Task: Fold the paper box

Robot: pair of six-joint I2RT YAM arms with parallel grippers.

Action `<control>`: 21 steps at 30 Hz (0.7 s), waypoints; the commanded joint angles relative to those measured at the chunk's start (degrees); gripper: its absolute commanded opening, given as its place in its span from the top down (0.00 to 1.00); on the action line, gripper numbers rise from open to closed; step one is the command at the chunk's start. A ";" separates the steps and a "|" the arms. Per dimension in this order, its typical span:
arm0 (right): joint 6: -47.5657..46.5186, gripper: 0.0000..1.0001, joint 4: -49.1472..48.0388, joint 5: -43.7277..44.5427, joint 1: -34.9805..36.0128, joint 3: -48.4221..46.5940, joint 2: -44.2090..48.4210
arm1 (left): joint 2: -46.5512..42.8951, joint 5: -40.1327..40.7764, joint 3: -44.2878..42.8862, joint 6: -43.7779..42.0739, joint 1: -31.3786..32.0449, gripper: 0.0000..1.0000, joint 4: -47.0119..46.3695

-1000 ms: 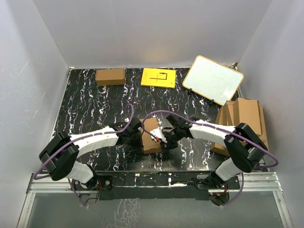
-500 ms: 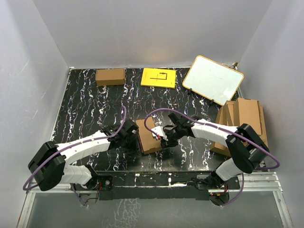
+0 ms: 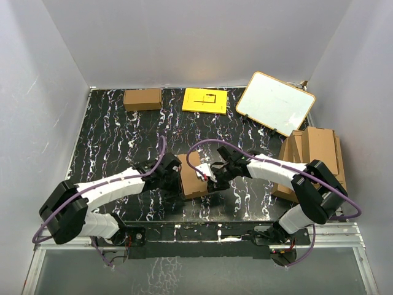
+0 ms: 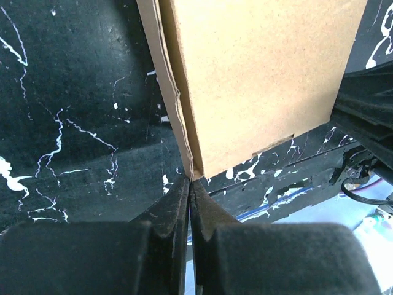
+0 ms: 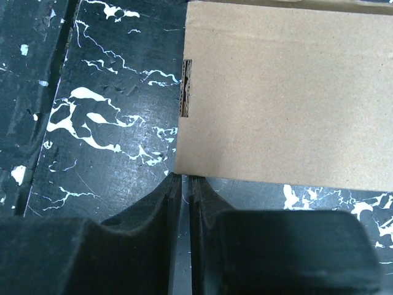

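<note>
Top external view: the paper box [image 3: 195, 179] sits near-centre on the counter [image 3: 123, 141], its long axis running near to far. The left jaws, closed, meet its left corner. The right jaws, closed to a slit, touch its right edge. Neither arm is nearer.

Paper box [image 5: 282, 98]: a plain brown cardboard panel fills the upper right of the view, flat-faced and unmarked.
Box left edge: runs straight down, with a short notch partway that shows the dark corrugated core.
Box lower edge: slants slightly downward to the right, just above the finger bodies.
Right gripper [image 5: 185, 179]: two dark fingers [image 5: 153, 212] rise from the bottom, drawn almost together with only a thin slit between them.
Contact: the fingertips meet the box's lower left corner; whether they pinch any cardboard cannot be told.
Table [image 5: 92, 117]: black surface with white marble veins, bare to the left of the box.
</note>
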State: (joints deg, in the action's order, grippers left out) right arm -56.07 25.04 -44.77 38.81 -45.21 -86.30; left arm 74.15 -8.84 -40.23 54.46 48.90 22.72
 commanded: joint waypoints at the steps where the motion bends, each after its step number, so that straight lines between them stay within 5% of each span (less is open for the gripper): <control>1: 0.97 0.84 -3.40 -3.04 1.54 -1.62 0.02 | 2.45 -2.36 -3.56 -0.70 -0.13 1.00 -2.64; 11: 0.84 0.80 -2.03 -0.68 1.21 -2.95 0.01 | 2.67 -2.22 -5.48 -2.04 -0.13 0.99 -1.64; 16: -2.67 0.66 0.34 -2.80 -3.55 -2.86 1.89 | -3.77 -1.94 -2.59 -2.33 -0.36 0.79 1.16; 21: -2.87 0.63 1.53 -3.62 -8.03 -3.64 3.05 | -8.64 -1.65 -0.06 -2.51 -1.16 0.68 1.41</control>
State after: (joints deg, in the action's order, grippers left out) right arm -57.28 26.87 -44.91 33.76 -46.02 -85.97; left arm 69.78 -10.00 -42.24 52.45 48.51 23.16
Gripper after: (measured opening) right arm 0.366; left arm 0.293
